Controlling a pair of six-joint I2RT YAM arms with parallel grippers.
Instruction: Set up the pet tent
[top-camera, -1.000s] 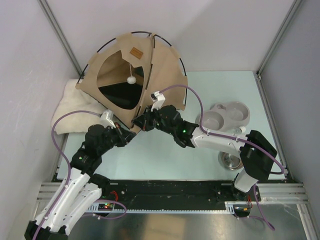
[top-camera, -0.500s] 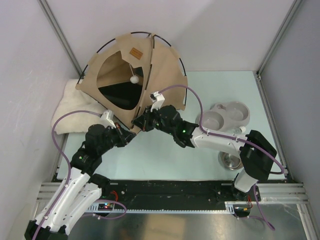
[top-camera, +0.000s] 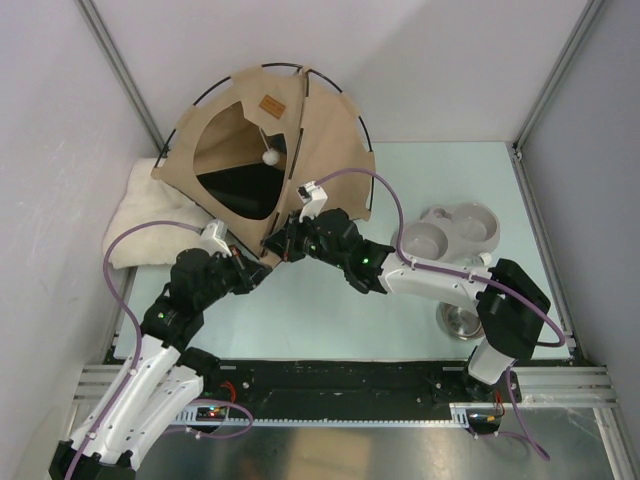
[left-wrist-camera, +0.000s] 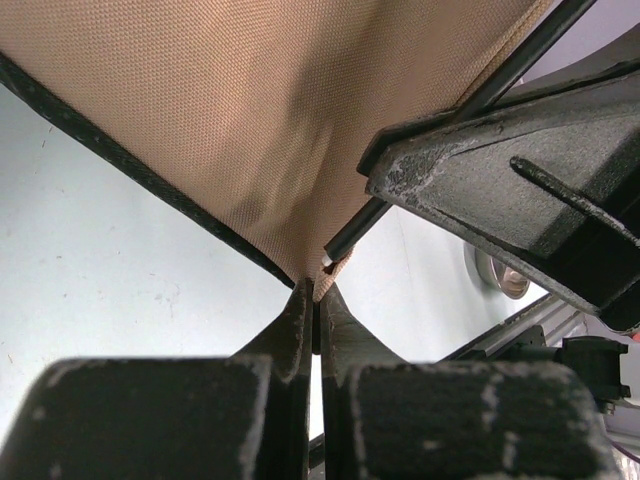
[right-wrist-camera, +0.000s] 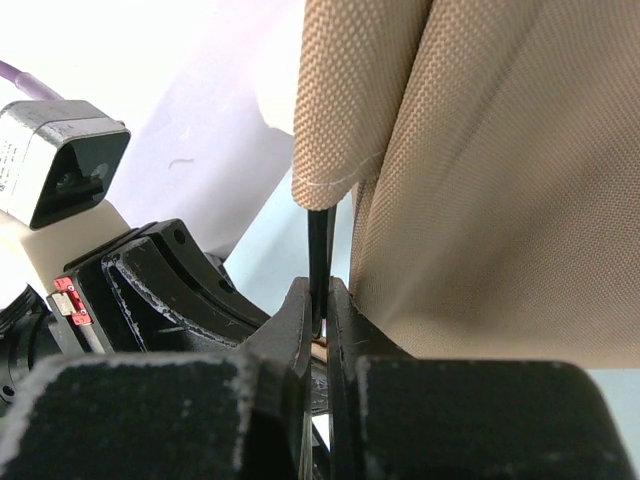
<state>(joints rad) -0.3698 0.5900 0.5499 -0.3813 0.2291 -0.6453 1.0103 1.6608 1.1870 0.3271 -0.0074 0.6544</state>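
Pet tent (top-camera: 330, 140), label (top-camera: 269, 105) illegible, left pincer (left-wrist-camera: 313, 310) pinching corner (left-wrist-camera: 316, 282), right pincer (right-wrist-camera: 318, 318) pinching pole (right-wrist-camera: 319, 250)

the right gripper (top-camera: 278, 247) has edged slightly left at the pet tent (top-camera: 330, 140) corner.

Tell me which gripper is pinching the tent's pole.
The right gripper: its jaws clamp the dark pole. The left gripper pinches a fabric corner of the tent instead.

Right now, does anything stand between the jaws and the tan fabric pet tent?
Nothing visible does. The left jaws pinch the tan fabric pet tent at its lower corner; the right jaws clamp its thin dark pole.
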